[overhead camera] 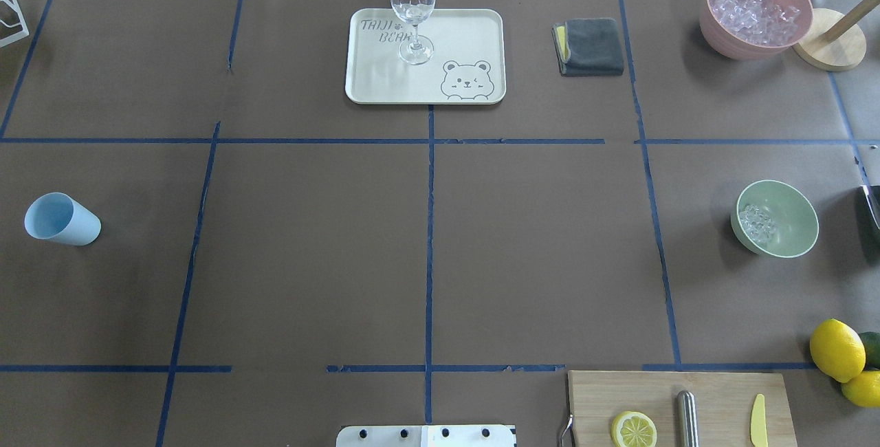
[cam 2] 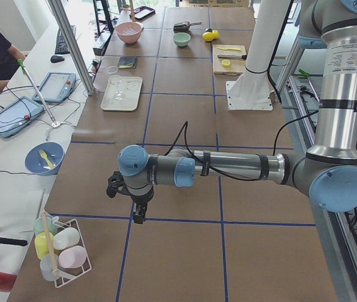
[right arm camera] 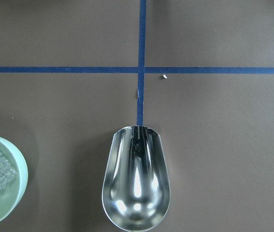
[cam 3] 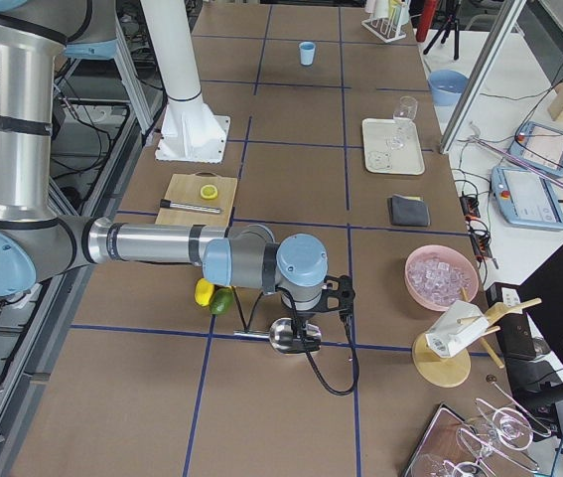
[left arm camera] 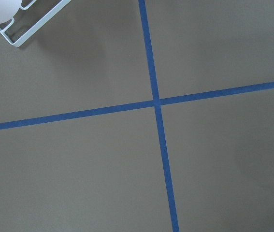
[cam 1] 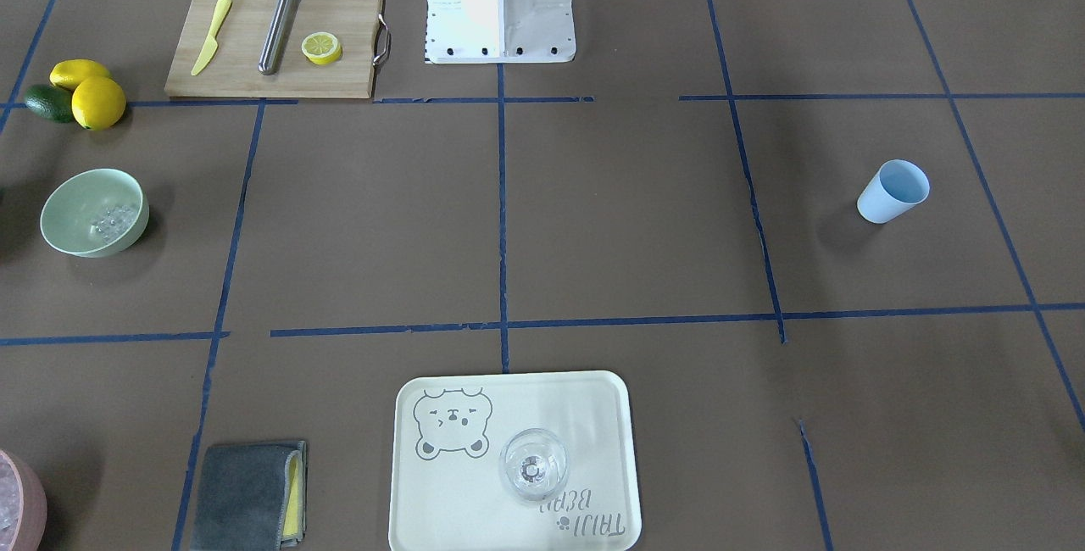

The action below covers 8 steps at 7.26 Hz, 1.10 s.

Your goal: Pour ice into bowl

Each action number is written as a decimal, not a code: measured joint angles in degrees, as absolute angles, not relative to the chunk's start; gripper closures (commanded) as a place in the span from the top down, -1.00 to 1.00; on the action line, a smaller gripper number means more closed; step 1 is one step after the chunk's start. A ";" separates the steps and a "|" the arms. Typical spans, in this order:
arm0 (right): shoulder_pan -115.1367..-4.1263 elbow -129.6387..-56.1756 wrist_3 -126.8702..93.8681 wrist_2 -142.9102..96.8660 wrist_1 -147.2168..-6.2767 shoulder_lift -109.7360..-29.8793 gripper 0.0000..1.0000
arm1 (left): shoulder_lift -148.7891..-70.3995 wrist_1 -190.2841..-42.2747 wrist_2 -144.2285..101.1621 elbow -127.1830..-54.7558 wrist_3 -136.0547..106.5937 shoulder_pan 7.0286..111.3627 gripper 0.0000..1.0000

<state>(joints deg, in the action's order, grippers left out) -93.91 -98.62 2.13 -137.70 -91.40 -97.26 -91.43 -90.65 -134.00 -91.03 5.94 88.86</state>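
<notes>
The pale mint-green bowl [overhead camera: 789, 228] stands on the table's right side with a small cluster of clear ice [overhead camera: 756, 222] inside; it also shows at the front-facing view's left [cam 1: 76, 195] and the right wrist view's lower left [right arm camera: 16, 193]. My right gripper [cam 3: 307, 336] hangs well above an empty metal scoop [right arm camera: 136, 179] beside the bowl. It is not touching the scoop, but I cannot tell whether it is open or shut. My left gripper [cam 2: 139, 215] hovers over bare table at the far left end, near a white rack [cam 2: 65, 251]; I cannot tell its state either.
A pink bowl [overhead camera: 715, 24] full of ice sits at the far right, by a wooden stand [overhead camera: 828, 48]. There are also a tray [overhead camera: 467, 27] with a wine glass [overhead camera: 412, 14], a grey cloth [overhead camera: 590, 47], a light blue cup [overhead camera: 60, 220], a cutting board [overhead camera: 715, 392] and lemons [overhead camera: 837, 349].
</notes>
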 measured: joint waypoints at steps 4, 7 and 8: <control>-94.04 -97.89 -2.00 -137.65 -88.40 -97.33 1.00 | -91.41 -90.62 -133.97 -91.34 5.98 88.86 1.00; -94.04 -97.88 -2.09 -137.72 -88.33 -97.30 1.00 | -91.41 -90.61 -133.97 -91.37 5.98 88.86 1.00; -94.04 -97.90 -2.05 -137.72 -88.33 -97.30 1.00 | -91.41 -90.62 -134.00 -91.42 5.98 88.86 1.00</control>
